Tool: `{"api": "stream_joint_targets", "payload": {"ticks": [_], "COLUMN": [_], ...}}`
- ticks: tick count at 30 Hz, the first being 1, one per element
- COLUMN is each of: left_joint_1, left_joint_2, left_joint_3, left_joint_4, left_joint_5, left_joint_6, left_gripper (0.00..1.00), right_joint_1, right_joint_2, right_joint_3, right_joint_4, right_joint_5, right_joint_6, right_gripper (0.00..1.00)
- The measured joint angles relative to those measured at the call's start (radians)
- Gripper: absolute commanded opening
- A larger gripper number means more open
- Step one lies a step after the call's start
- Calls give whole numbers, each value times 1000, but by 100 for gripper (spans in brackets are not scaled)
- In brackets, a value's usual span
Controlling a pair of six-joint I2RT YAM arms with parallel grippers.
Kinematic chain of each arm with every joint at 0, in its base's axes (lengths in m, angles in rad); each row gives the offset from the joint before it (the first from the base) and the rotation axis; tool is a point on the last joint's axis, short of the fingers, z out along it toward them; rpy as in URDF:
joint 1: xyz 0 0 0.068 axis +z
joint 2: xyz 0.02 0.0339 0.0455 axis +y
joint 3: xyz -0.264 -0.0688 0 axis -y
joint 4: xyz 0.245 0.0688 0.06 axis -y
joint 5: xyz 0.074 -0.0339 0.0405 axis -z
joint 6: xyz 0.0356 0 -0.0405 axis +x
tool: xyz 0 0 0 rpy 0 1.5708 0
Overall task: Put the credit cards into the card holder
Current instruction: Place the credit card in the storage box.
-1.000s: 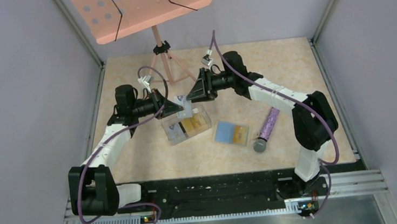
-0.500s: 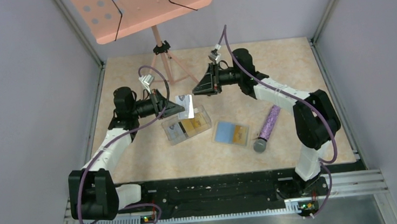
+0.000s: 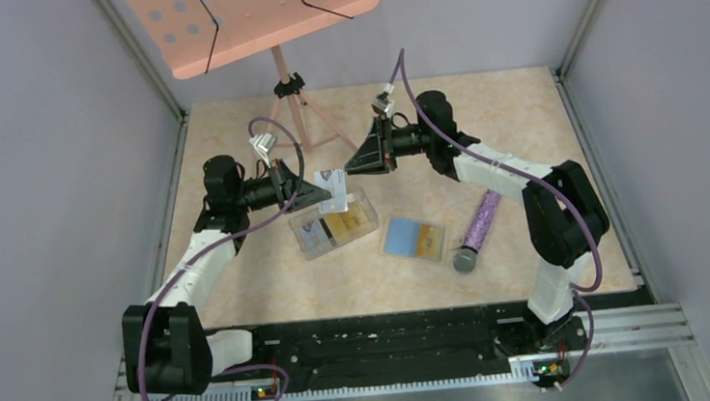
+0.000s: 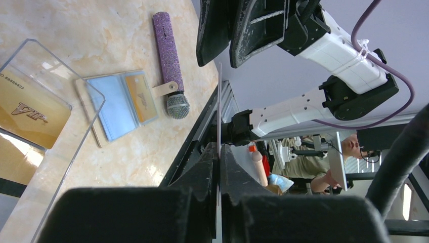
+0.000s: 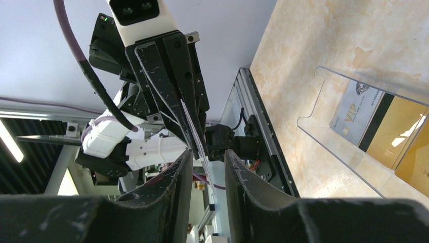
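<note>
Two fingers of the left gripper [image 3: 323, 194] are pressed together on a white card [image 3: 332, 189], which they hold about level, broad face up, raised over the far edge of the clear box [image 3: 298, 233]. In the left wrist view the card shows only as a thin line rising from between the clamped fingers [image 4: 205, 167]. The right gripper [image 3: 353, 162] faces it from just beyond the box's far side. Its fingers [image 5: 177, 192] stand a narrow way apart and hold nothing. The card's free edge points at the gap between them; whether it touches either finger I cannot tell.

Inside the clear box lie more cards: a gold card [image 3: 343, 223] with "VIP" lettering and, beside it, a white printed card [image 3: 313, 231] with a dark stripe. The card holder [image 3: 401, 236] lies just to the right of the box, opened flat on the table [image 3: 479, 112] with its light blue inside up. A gold-orange card [image 3: 429, 241] sits on the half of it away from the box. Beyond the holder, further right of the box, lies a purple glitter microphone [image 3: 478, 230], its grey head towards the arm bases. Behind the box, at the back of the table, stands a pink music stand [image 3: 252, 13].
</note>
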Motion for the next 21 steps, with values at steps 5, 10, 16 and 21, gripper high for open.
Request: {"api": "stream_joint_targets", "payload": {"ticks": [5, 10, 16, 21], "left_joint_1": [-4, -7, -8, -8], "left_joint_2": [0, 0, -5, -13], "left_joint_3": [0, 0, 0, -1], "left_joint_4": [4, 8, 10, 9], "left_joint_5": [2, 6, 10, 10], "left_joint_6": [-5, -11, -15, -18], "left_gripper": [0, 0, 0, 0], "right_joint_1": [7, 23, 28, 29], "right_joint_2": [0, 0, 0, 0], "right_joint_3": [-12, -18, -18, -25], "right_joint_4": [6, 7, 10, 40], "right_joint_5": [-5, -6, -8, -15], "right_joint_6": [0, -1, 0, 5], "right_gripper": [23, 21, 10, 11]}}
